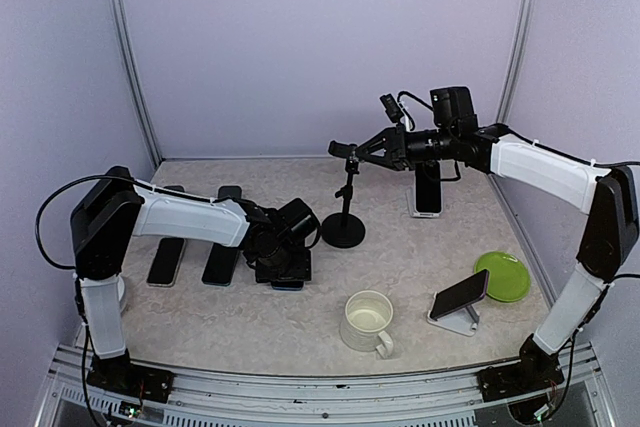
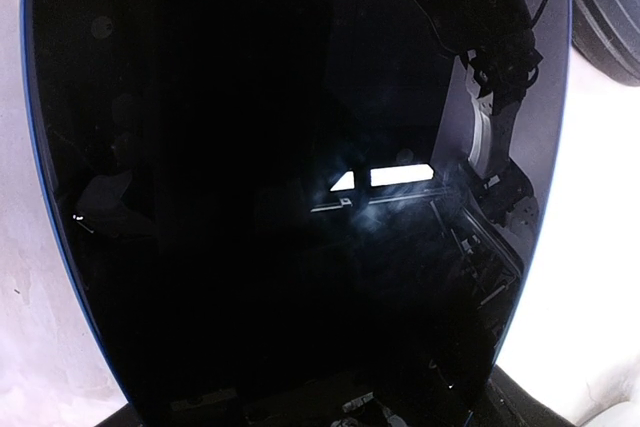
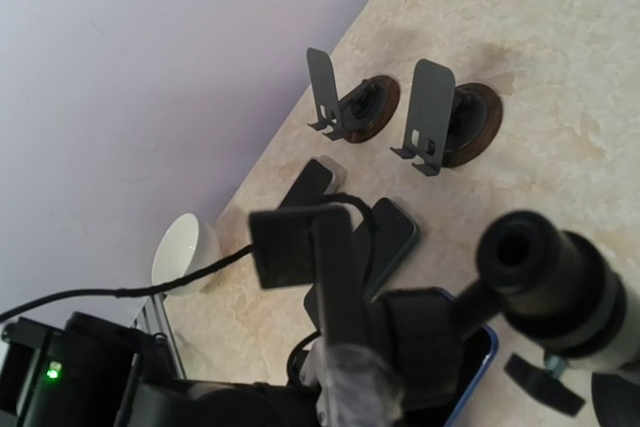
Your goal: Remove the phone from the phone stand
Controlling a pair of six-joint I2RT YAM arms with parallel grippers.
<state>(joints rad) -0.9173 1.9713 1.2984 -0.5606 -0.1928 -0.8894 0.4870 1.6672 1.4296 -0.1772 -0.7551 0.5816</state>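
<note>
Since the phone is held tilted, low over the bench, in the left hand, already clear of the phone stand, the step in hand is probably a clean release. Spread the jaws fully and lift straight up, so the glass is not dragged. That hand stands wide across the phone and grips it. Further right, the right hand is narrow, pinched on the top of the stand to steady it.

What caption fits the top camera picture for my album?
Right gripper grips the top of the black stand while left gripper holds a tilted phone low over the table.
</note>
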